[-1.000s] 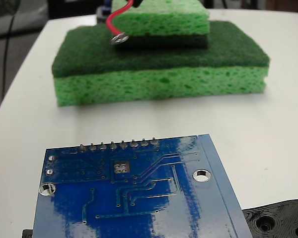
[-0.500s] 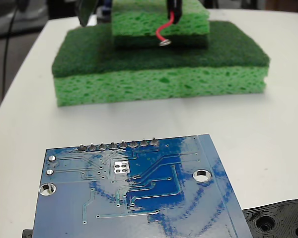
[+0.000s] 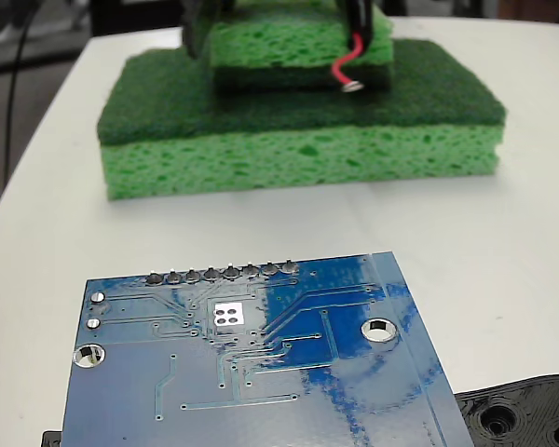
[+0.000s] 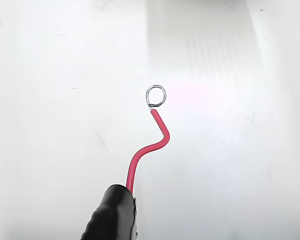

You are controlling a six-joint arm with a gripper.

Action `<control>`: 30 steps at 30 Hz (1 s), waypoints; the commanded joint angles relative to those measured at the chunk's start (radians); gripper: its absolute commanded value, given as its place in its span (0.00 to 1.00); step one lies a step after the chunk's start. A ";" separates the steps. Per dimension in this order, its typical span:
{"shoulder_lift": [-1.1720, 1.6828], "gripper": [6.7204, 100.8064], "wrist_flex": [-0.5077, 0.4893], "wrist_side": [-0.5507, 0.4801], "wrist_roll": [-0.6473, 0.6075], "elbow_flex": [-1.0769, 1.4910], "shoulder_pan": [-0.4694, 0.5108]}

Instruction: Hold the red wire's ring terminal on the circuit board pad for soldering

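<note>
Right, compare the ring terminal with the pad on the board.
The ring terminal is a round open wire loop; the pad is a flat square patch with four dark dots. The ring hangs far back before the green sponges; the pad lies on the blue circuit board. Both are small and silver.

stacked green sponges (image 3: 298, 140), white table (image 3: 503, 233), black plastic part (image 3: 522, 414)

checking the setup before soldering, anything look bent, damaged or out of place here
Nothing looks damaged. The red wire is kinked in an S-curve, so its ring terminal sits off to one side of the gripper. The ring hangs far from the circuit board and its pad.
</note>
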 commanded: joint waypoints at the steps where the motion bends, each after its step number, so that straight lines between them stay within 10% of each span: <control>1: 0.014 0.99 -0.006 0.031 0.003 0.014 0.002; 30: 0.295 0.99 0.107 0.009 -0.011 0.101 -0.002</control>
